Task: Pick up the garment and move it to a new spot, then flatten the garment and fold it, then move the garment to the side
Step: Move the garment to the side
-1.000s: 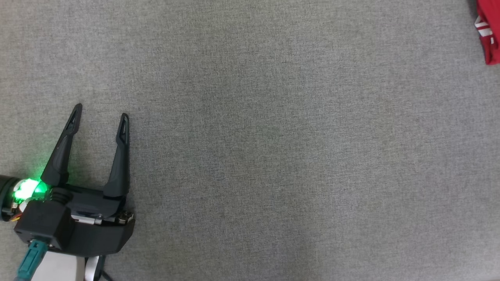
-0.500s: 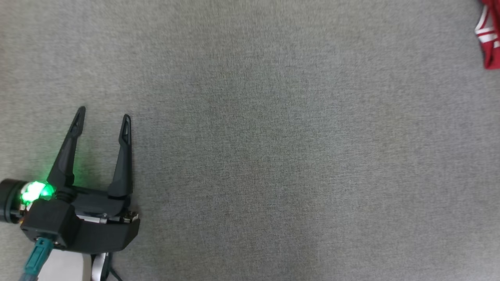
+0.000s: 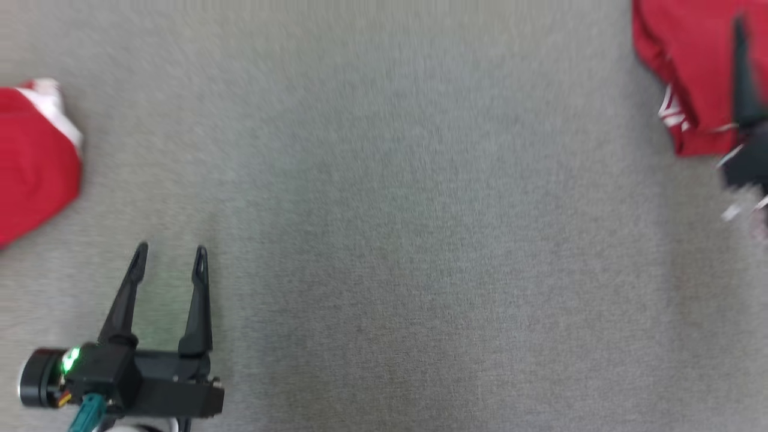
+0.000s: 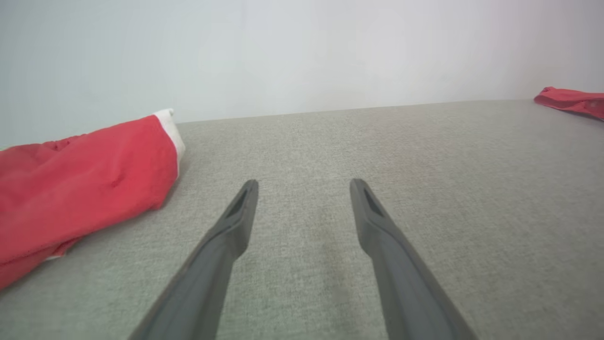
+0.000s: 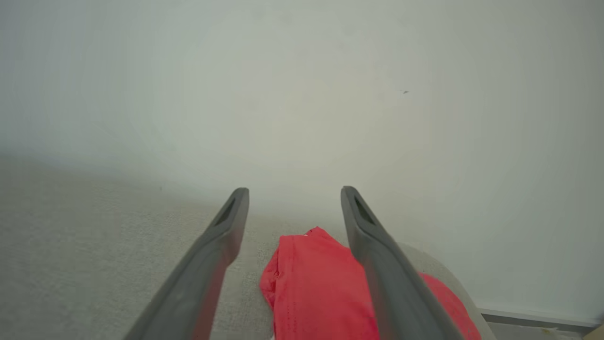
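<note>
Left gripper (image 3: pixel 171 255) sits wide open and empty, low over the grey woven fabric surface (image 3: pixel 384 240); right gripper (image 5: pixel 295 191) is spread wide too, holding nothing (it's blurry in the head view), hovering above the crumpled red cloth garment (image 5: pixel 311 283) near the surface's right edge; another red cloth piece with white trim (image 3: pixel 30 162) lies far left.

The garment (image 3: pixel 684 54) is red with white markings, the surface (image 3: pixel 390 240) heathered grey.

surface: grey woven fabric (image 3: pixel 420 240) | wall (image 4: pixel 302 47): plain, pale, behind far edge | light: soft, even
</note>
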